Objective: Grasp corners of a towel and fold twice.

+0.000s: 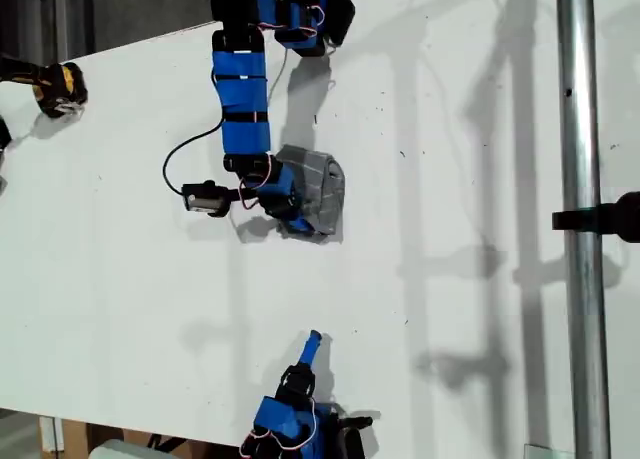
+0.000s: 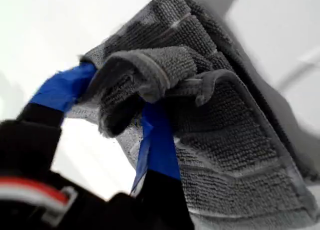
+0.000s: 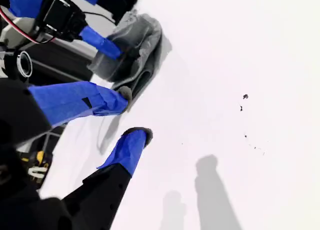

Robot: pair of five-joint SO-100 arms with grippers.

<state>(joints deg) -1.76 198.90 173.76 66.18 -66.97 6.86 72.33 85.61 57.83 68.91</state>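
The towel (image 1: pixel 318 187) is bunched into a grey heap on the white worktop (image 1: pixel 120 279), folds draped over and between the fingers (image 2: pixel 157 140) of my first gripper (image 1: pixel 296 215), which grasps it. My second gripper (image 3: pixel 131 117) hangs well apart, fingers released around nothing.

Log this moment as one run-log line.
towel: bunched, on table | my first gripper: shut on towel fold | my second gripper: open, empty, apart from towel | folds: not tidy
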